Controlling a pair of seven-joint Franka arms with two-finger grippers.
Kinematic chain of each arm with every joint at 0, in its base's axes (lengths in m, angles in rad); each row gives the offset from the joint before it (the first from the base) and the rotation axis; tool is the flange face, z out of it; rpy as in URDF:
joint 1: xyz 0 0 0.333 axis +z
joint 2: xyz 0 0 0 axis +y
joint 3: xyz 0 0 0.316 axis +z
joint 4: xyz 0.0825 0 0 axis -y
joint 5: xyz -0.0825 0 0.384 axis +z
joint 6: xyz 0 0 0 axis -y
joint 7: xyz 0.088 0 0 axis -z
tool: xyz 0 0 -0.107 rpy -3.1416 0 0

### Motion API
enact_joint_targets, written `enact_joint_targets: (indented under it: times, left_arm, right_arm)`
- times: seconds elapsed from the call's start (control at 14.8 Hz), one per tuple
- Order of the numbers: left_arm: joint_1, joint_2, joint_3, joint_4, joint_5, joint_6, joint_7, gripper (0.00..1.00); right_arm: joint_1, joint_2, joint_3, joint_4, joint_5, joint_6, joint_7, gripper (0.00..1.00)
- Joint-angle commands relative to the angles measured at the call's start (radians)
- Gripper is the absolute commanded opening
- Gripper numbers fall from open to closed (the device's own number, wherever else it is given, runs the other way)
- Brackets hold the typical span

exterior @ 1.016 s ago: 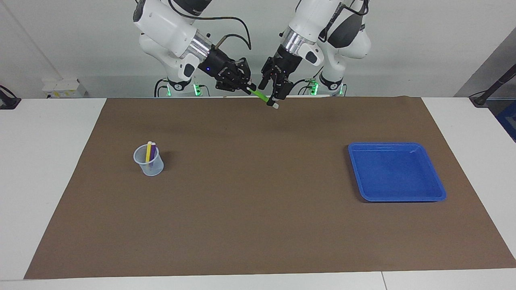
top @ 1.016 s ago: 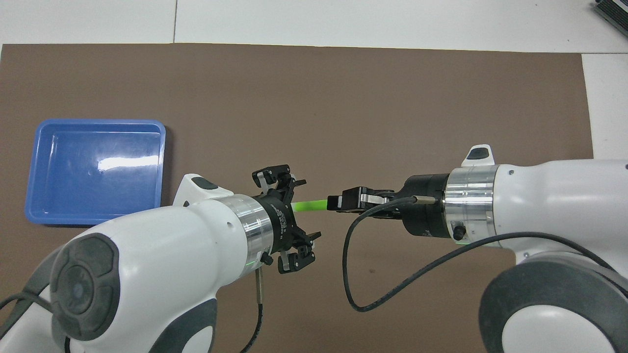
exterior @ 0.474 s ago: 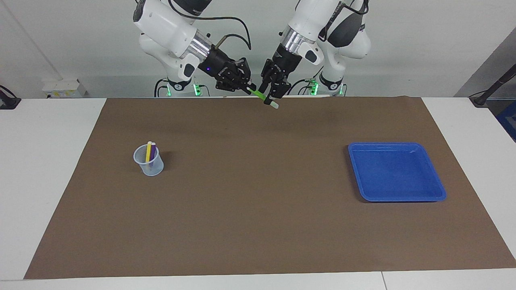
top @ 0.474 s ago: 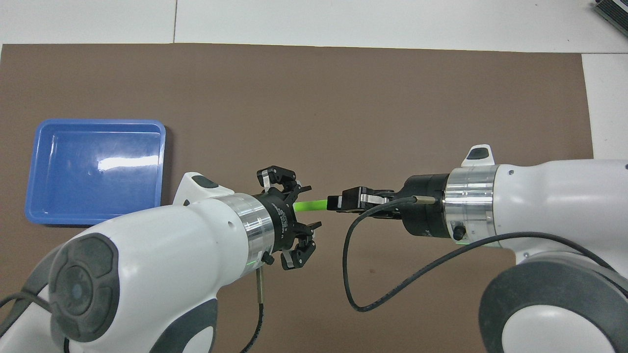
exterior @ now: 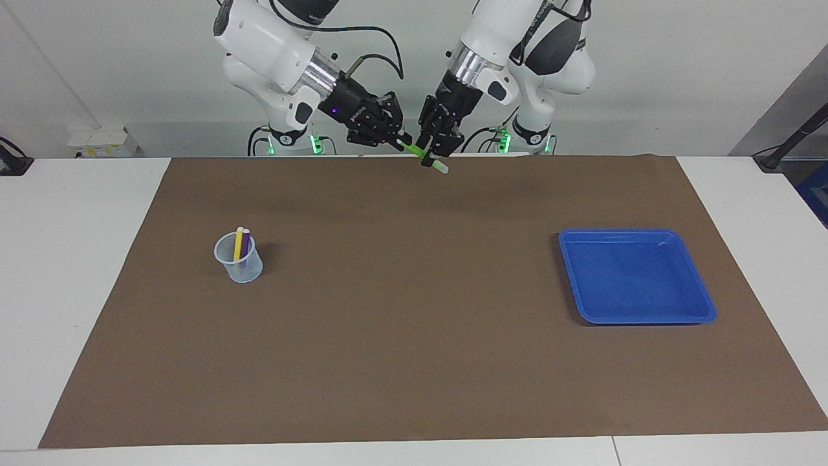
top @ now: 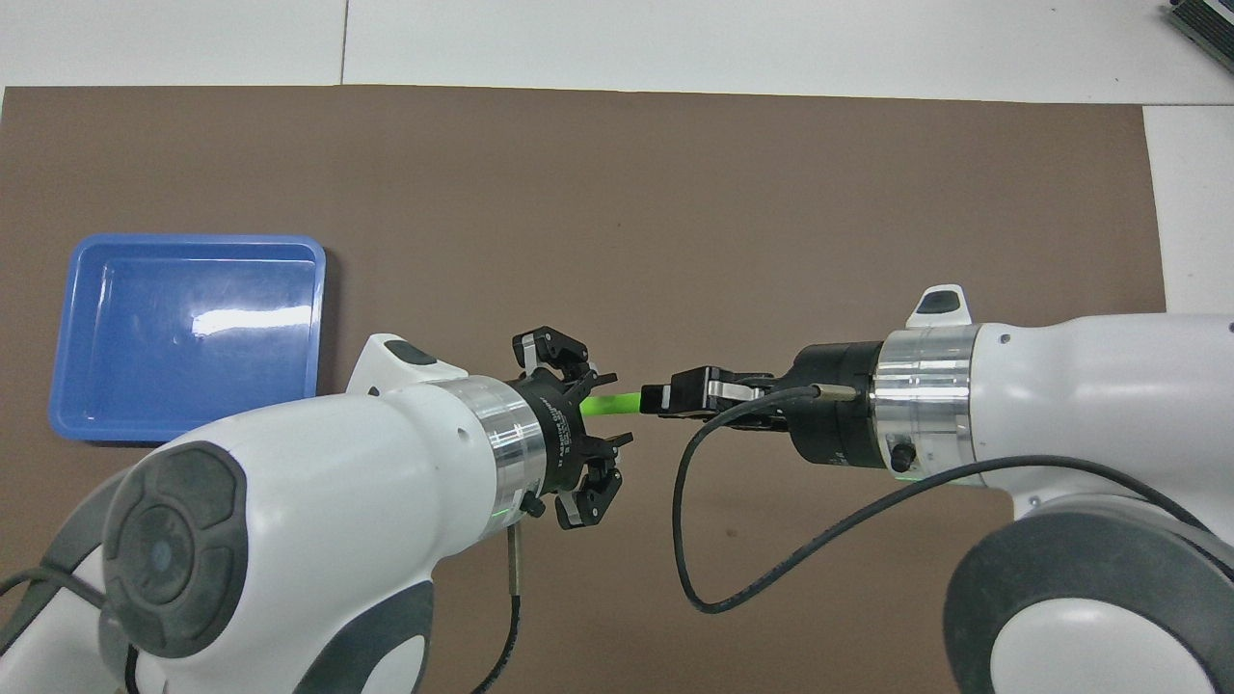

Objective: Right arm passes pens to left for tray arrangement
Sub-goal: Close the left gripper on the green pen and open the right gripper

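My right gripper (exterior: 398, 137) is shut on one end of the green pen (exterior: 414, 151), held up over the mat's edge nearest the robots. My left gripper (exterior: 432, 155) is set around the pen near its pale cap (exterior: 442, 168). From overhead the green pen (top: 612, 403) bridges the right gripper (top: 656, 398) and the left gripper (top: 588, 410). A yellow pen (exterior: 238, 242) and a purple pen (exterior: 245, 248) stand in a clear cup (exterior: 240, 265) toward the right arm's end. The blue tray (exterior: 637, 275) lies bare toward the left arm's end.
A brown mat (exterior: 414, 336) covers most of the white table (exterior: 65, 291). The tray (top: 188, 337) shows in the overhead view; the cup is hidden there under the right arm. A black cable (top: 694, 540) hangs from the right wrist.
The left gripper has narrowed around the green pen and shifted slightly toward the right gripper. The right gripper has kept its hold and place.
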Motion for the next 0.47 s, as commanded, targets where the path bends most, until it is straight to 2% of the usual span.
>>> enact_joint_targets:
  times: [0.0,0.14,0.41]
  left_arm:
    - [-0.009,0.016,0.005,0.031,0.038,-0.031,-0.011,0.42]
    - [-0.011,0.016,0.005,0.031,0.046,-0.031,-0.01,0.37]
    - [-0.029,0.016,0.005,0.026,0.074,-0.031,-0.01,0.13]
  right_arm:
    - [0.001,-0.004,0.003,-0.008,0.03,0.015,-0.002,0.0]
    - [0.001,-0.004,0.003,-0.008,0.033,0.015,-0.002,0.0]
    - [0.001,-0.005,0.003,-0.008,0.033,0.012,-0.002,0.0]
